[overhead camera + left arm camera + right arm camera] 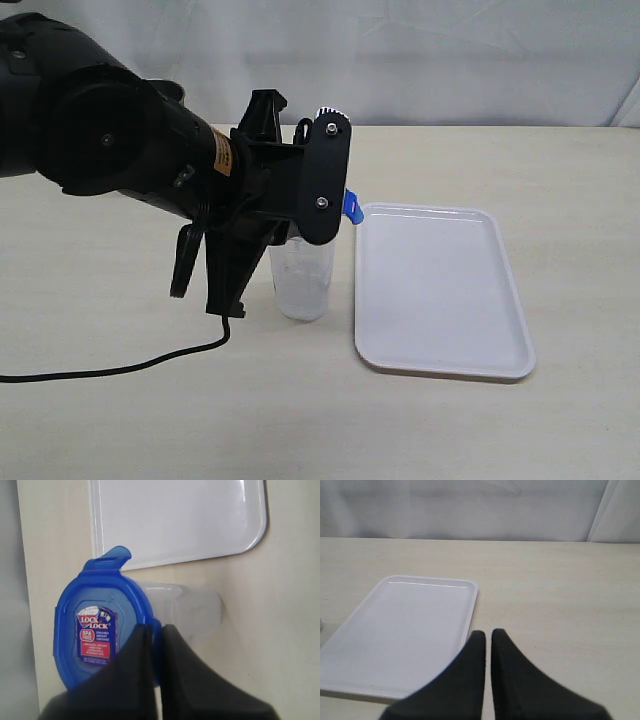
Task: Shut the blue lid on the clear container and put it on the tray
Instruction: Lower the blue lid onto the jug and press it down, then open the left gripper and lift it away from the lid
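Left hand, fingers together, holds the edge of the blue lid (sticker face up). The lid is off the clear container, which stands upright on the desk, long axis vertical. One raised flap points toward the tray just beside it. Right hand, closed and empty, hovers near the tray.
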Action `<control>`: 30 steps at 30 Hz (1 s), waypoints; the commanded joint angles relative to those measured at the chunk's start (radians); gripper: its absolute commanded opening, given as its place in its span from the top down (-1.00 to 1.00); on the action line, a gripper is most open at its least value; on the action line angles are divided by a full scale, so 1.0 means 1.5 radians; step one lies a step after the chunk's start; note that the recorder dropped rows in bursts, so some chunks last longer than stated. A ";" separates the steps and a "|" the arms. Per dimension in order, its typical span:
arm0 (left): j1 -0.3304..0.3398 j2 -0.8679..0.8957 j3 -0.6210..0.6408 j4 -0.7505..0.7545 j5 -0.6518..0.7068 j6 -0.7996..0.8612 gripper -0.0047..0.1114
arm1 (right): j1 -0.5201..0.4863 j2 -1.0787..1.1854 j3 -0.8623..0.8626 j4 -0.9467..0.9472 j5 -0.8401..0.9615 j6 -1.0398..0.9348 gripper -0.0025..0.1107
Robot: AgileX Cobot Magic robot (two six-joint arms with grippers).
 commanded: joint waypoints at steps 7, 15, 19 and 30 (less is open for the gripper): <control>-0.001 -0.004 0.001 -0.015 -0.003 -0.010 0.31 | 0.000 -0.004 0.002 0.001 0.001 0.004 0.88; -0.001 -0.004 0.001 -0.017 0.005 -0.010 0.24 | 0.000 -0.004 0.002 0.001 0.001 0.004 0.88; -0.001 -0.011 0.001 -0.018 0.009 -0.029 -0.21 | 0.000 -0.004 0.002 0.001 0.001 0.004 0.88; -0.001 -0.153 0.001 -0.027 0.075 -0.188 -0.22 | 0.000 -0.004 0.002 0.001 0.001 0.004 0.88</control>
